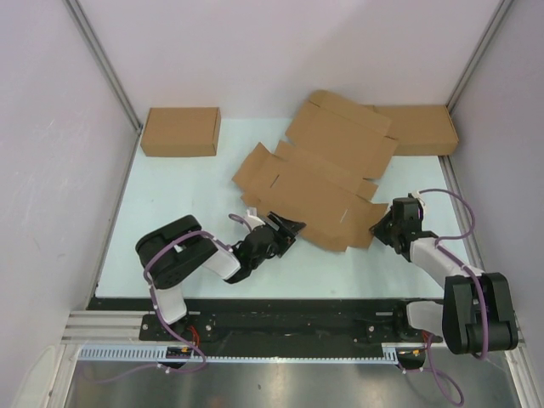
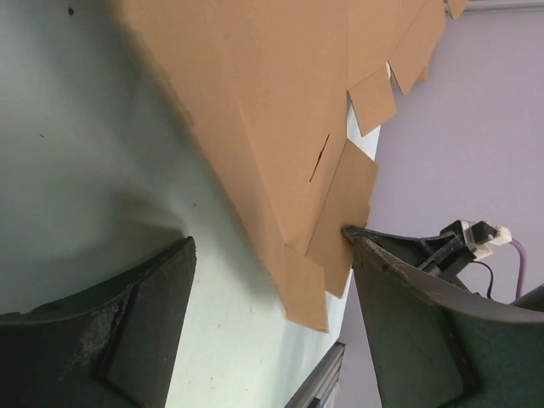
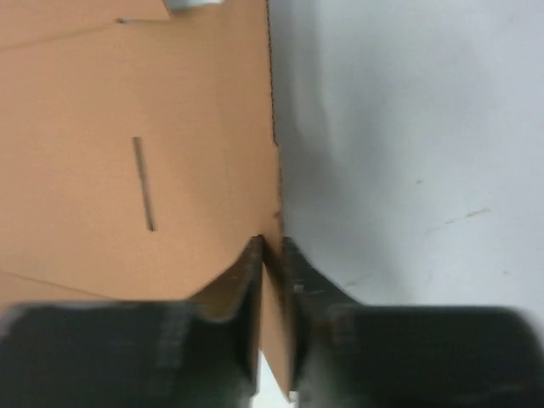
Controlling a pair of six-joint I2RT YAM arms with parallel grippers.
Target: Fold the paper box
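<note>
The left jaws are standing spread at the near left edge of the box (image 1: 327,183), while the right jaws are pressing together on its near right corner. In the top view the box is lying as an unfolded sheet ahead of both pairs of jaws and between them. Its far end is touching or overlapping a carton (image 1: 421,127) well beyond the right jaws. Another carton (image 1: 180,131) is sitting well apart, far ahead and to the left of the left jaws.

In the left wrist view the jaws are gaping wide and holding nothing. The box (image 2: 280,110) is running down into the gap, and a flap corner is touching the tip of one finger (image 2: 399,289). The other finger (image 2: 127,340) is hanging apart from the cardboard, over bare desk (image 2: 76,170). The shadow under the edge suggests the sheet is riding slightly off the desk here.

In the right wrist view the jaws are pinching the thin edge of a flap, with only a little cardboard between them. A slit (image 3: 143,183) is lying just ahead of them, to one side, and the desk (image 3: 408,127) is showing on the other.

To do this step well, the left jaws are probably needing more flap between them before clamping, and a bite close to a crease. The right pinch looks shallow, so any lift is best done slowly, lest the edge slip or buckle.
</note>
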